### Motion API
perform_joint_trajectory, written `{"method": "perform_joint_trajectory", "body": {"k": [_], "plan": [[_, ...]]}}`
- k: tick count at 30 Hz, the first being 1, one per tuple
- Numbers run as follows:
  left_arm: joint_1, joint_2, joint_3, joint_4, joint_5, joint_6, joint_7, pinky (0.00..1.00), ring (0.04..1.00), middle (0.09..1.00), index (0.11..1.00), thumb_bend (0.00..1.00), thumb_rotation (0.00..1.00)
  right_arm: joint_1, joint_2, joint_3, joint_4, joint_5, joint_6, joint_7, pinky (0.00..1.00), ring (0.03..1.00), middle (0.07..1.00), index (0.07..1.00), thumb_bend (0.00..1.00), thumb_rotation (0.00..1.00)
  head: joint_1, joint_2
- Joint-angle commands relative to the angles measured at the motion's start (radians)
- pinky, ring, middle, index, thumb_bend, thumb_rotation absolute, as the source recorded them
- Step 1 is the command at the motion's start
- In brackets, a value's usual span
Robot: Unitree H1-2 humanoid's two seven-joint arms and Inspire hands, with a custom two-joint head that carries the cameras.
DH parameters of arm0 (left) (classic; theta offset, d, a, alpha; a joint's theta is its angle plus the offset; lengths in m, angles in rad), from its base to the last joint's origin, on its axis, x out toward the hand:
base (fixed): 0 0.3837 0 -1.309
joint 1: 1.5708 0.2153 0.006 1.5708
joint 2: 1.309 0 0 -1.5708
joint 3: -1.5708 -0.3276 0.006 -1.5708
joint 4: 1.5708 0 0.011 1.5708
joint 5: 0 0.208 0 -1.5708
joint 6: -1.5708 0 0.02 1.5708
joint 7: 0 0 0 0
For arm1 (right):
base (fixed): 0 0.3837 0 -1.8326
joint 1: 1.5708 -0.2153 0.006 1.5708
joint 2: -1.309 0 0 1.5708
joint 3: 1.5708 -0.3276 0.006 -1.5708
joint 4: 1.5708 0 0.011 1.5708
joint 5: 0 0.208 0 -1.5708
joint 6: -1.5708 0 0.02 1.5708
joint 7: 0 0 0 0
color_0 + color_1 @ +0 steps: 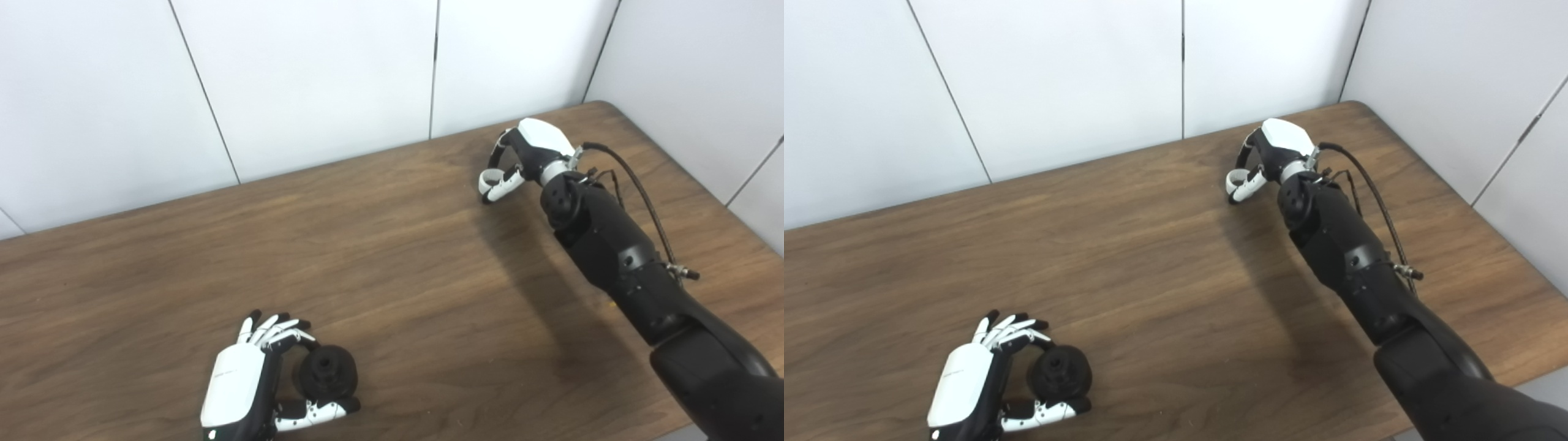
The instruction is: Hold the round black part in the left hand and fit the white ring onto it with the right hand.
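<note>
Left hand [245, 386] near the front edge of the wooden table [392, 257], closed around the round black part [327, 370]: fingers [275, 327] curled over its far side, thumb under its near side, part touching or just above the tabletop — not possible to tell which. Part squat and wheel-like, short axis roughly upright and aimed up toward the camera, flat face with a small central hub or hole turned upward.

Right hand [1268, 156] far away at the back right of the table, well apart from the left, palm shell up, fingers curled downward toward the wood. A small pale loop [1236, 179] at the fingertips, possibly the white ring, possibly only a finger segment; too small and too similar in colour to separate. Grip on it therefore impossible to confirm, and open or closed hard to judge, the fingers curled but a gap showing beneath the palm.

Step in hand, by judgement: black part already secured on the left, ring pickup under way on the right. Next move likely calling for a firm pinch on the ring, a lift, then a long carry across the table to the left hand, with the ring's opening turned to face the hub and its axis lined up with the part's upright axis before pushing on. Likely also a slight raise of the black part clear of the wood for access.
</note>
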Motion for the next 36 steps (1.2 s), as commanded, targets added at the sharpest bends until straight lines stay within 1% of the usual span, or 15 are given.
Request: {"method": "perform_joint_trajectory", "body": {"k": [1,8,12,17,20,24,27,30,36], "plan": [[0.021,0.007,-0.008,-0.007,0.013,0.026,-0.044,1.0,0.868,0.763,0.483,0.52,0.05,-0.041,-0.046,0.002,-0.005,-0.013,-0.019,-0.02,1.0,0.99,0.883,0.485,0.52,0.13,-0.001,0.001],[0.021,0.005,-0.012,-0.007,0.017,0.028,-0.042,1.0,0.87,0.762,0.483,0.52,0.05,-0.032,-0.059,0.012,-0.012,-0.008,-0.014,-0.013,1.0,0.994,0.888,0.486,0.52,0.13,0.006,0.001],[0.02,0.003,-0.017,-0.011,0.025,0.033,-0.048,1.0,0.874,0.766,0.483,0.52,0.05,-0.021,-0.068,0.015,-0.044,-0.005,-0.019,0.004,1.0,1.0,0.892,0.486,0.52,0.13,0.013,0.004],[0.019,-0.003,-0.024,-0.017,0.034,0.045,-0.059,1.0,0.876,0.768,0.483,0.52,0.05,-0.01,-0.091,0.047,-0.16,-0.011,-0.041,0.067,1.0,1.0,0.894,0.486,0.52,0.13,0.036,0.004],[0.019,-0.007,-0.029,-0.016,0.038,0.048,-0.059,1.0,0.877,0.767,0.483,0.52,0.05,-0.005,-0.089,0.065,-0.258,-0.012,-0.034,0.121,1.0,1.0,0.9,0.487,0.52,0.13,0.047,0.003],[0.019,-0.015,-0.036,-0.019,0.046,0.055,-0.057,1.0,0.876,0.764,0.483,0.52,0.05,-0.001,-0.067,0.086,-0.373,-0.022,-0.013,0.188,1.0,1.0,0.912,0.486,0.52,0.13,0.063,0.003],[0.021,-0.024,-0.041,-0.018,0.05,0.059,-0.049,1.0,0.871,0.758,0.483,0.52,0.05,0.008,-0.051,0.1,-0.441,-0.022,-0.022,0.219,1.0,1.0,0.912,0.485,0.52,0.13,0.08,0.003],[0.022,-0.031,-0.046,-0.021,0.061,0.066,-0.053,1.0,0.873,0.759,0.483,0.52,0.05,0.027,-0.027,0.122,-0.534,-0.033,-0.018,0.254,1.0,1.0,0.911,0.485,0.52,0.13,0.101,0.004],[0.02,-0.048,-0.062,-0.024,0.083,0.086,-0.06,1.0,0.877,0.765,0.483,0.52,0.05,0.074,0.01,0.143,-0.683,-0.033,-0.017,0.322,1.0,1.0,0.902,0.483,0.53,0.13,0.158,0.011]]}}
